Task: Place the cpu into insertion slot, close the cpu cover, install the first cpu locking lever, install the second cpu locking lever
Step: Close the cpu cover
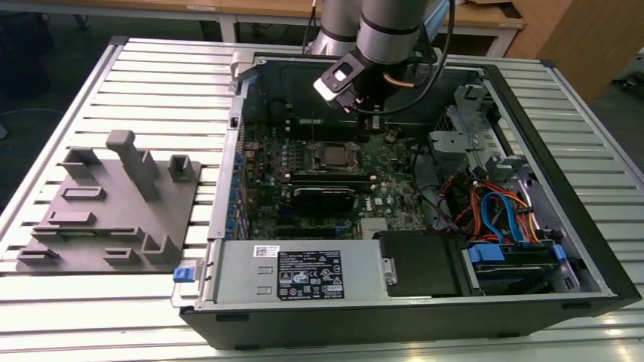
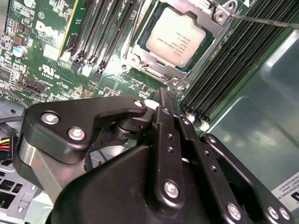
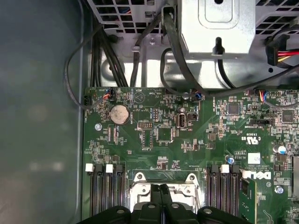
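Note:
The cpu (image 2: 176,36), a dull silver square, lies in the insertion slot (image 1: 330,156) on the green motherboard. The cpu cover (image 2: 154,61) lies flat around it as a silvery frame, also seen in the first wrist view as the cpu cover (image 3: 163,179). A thin metal lever rod (image 2: 266,21) sticks out from one corner of the slot. My gripper (image 2: 164,95) hangs just above the slot's edge, at the far side in the exterior view (image 1: 370,121). Its fingers are shut together with nothing between them in both wrist views (image 3: 161,190).
The open computer case (image 1: 563,302) holds black memory slots (image 2: 107,32), a grey power-supply box (image 1: 292,273), a drive cage (image 1: 463,128) and coloured cables (image 1: 493,211). A grey fixture plate (image 1: 111,219) lies on the slatted table at the exterior view's left.

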